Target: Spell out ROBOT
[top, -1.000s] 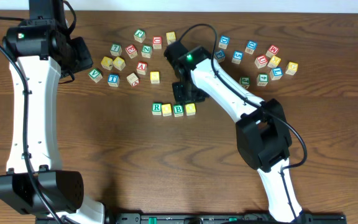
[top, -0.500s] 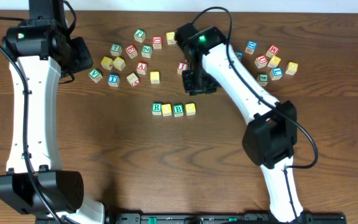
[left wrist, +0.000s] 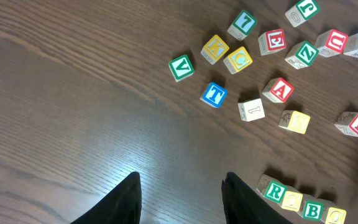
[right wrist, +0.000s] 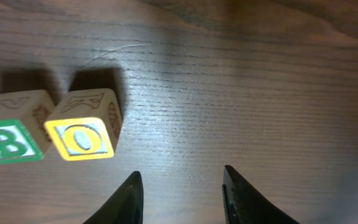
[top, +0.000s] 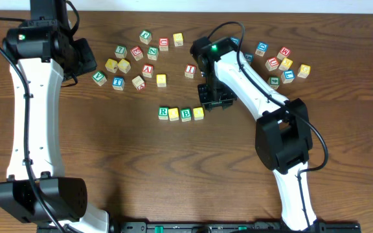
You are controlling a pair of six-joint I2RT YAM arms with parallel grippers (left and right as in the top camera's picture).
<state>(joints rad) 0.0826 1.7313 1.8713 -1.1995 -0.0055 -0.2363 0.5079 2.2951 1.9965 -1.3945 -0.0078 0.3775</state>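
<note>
Leaving the row at R-O-B-O, with the T to be fetched

The left tool (left wrist: 179,186) is held open and empty, unmoved over the last second. The blue-framed T cube (left wrist: 214,94) lies among scattered cubes, well apart from the row. The row reads R cube (top: 163,113), first O cube (top: 174,114), B cube (right wrist: 8,142), second O cube (right wrist: 79,138). The right tool (right wrist: 182,186), over that last O a second ago, has been drawn just beside it, jaws apart, nothing held. Only the T is judged outstanding.

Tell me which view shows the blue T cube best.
The left wrist view: the blue T cube sits large and unobstructed, with its letter readable. Overhead shows it only as a tiny cube, the letter barely legible. The right wrist view misses it entirely.
</note>
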